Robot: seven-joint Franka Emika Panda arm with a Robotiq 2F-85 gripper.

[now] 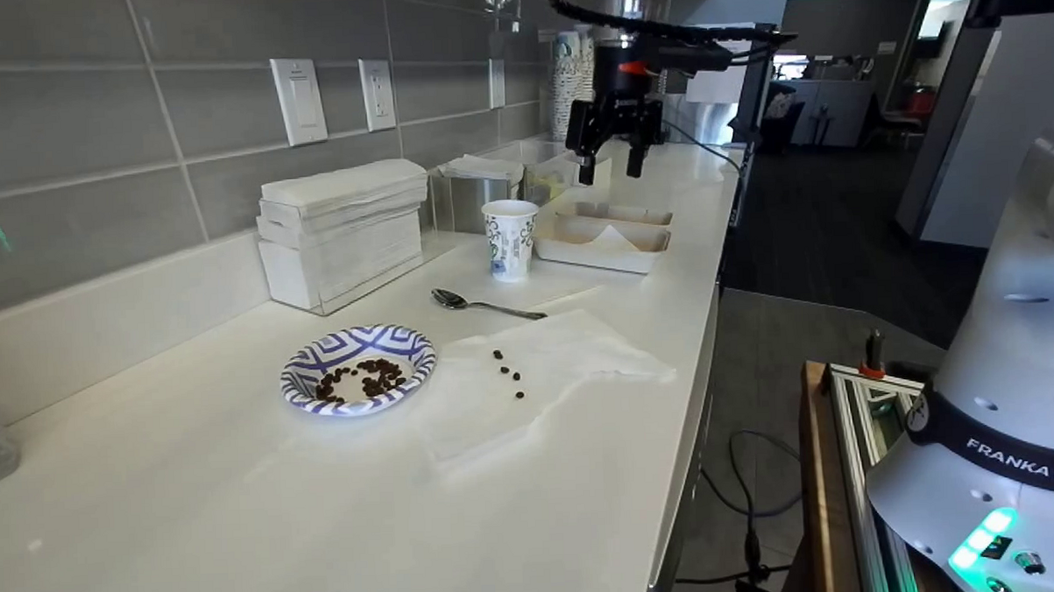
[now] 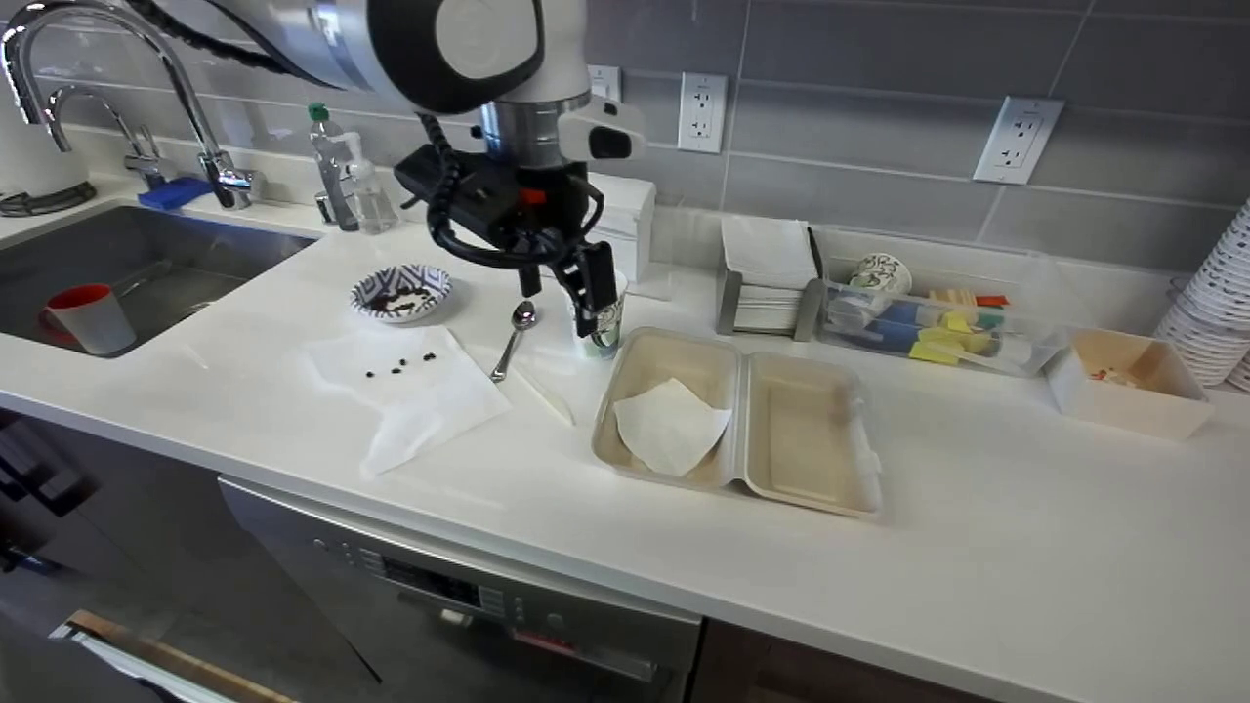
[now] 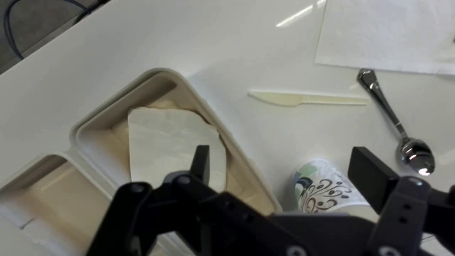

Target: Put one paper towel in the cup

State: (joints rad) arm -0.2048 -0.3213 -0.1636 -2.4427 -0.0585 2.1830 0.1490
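Observation:
The white paper cup (image 1: 509, 244) with printed swirls stands upright on the counter; it also shows in an exterior view (image 2: 605, 330), partly hidden by the gripper, and in the wrist view (image 3: 325, 188). A thin white paper towel (image 1: 573, 347) lies flat with several dark beans on it; its corner shows in the wrist view (image 3: 384, 35). Folded white sheets (image 2: 767, 256) are stacked in a metal holder behind the cup. My gripper (image 1: 611, 167) is open and empty above the counter. In the wrist view its fingers (image 3: 280, 161) stand wide apart, the cup below between them.
An open takeout box (image 2: 811, 430) holding a white paper piece (image 2: 672, 427) stands beside the cup. A spoon (image 2: 513, 342), a plastic knife (image 3: 284, 99) and a patterned bowl (image 1: 357, 337) with beans lie near. A clear bin (image 2: 928, 322) and boxy white block (image 1: 349, 228) stand along the wall.

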